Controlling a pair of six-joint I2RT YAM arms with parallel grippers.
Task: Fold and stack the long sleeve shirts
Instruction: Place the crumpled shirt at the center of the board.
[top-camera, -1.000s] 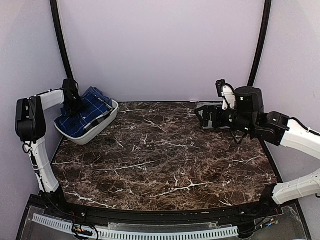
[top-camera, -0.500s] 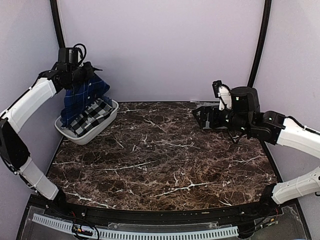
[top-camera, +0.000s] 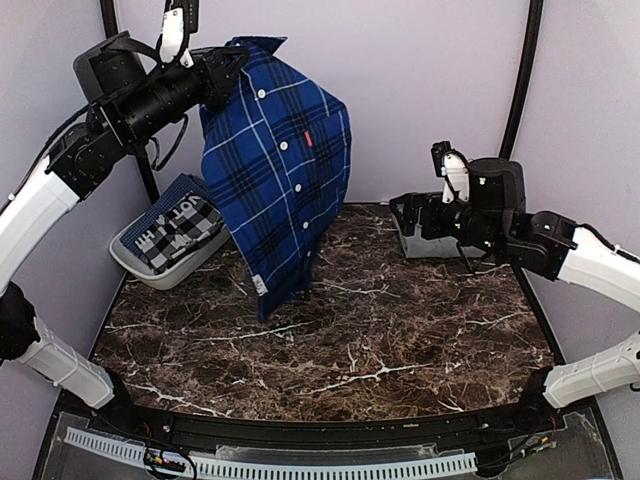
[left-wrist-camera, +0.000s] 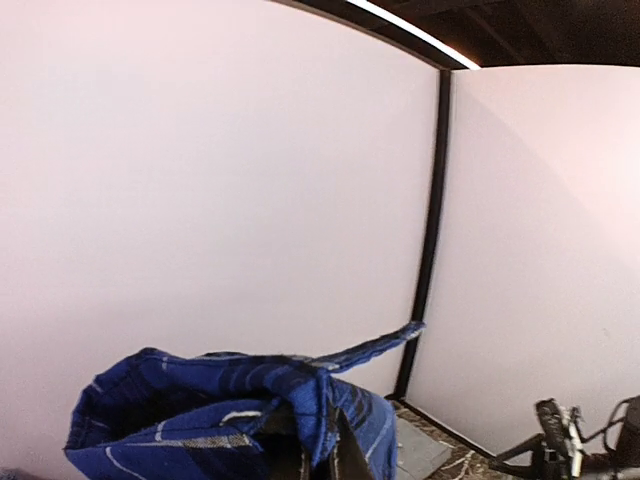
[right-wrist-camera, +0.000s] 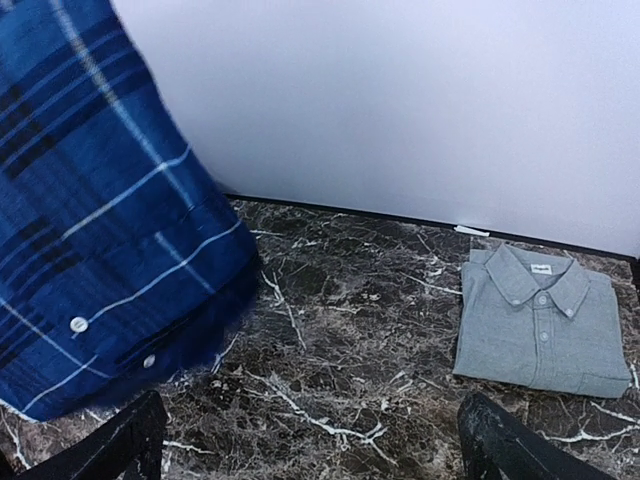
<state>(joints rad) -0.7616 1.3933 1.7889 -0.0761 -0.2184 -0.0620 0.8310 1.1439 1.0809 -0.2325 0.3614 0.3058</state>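
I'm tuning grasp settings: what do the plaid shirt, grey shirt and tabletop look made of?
Plaid shirt: soft woven cloth, likely cotton, matte; it hangs limp in folds.
Grey shirt: fine plain-weave cloth, matte; lies flat, folded with neat edges.
Tabletop: dark marble pattern with white veins, faint sheen; real stone or printed laminate, cannot tell.
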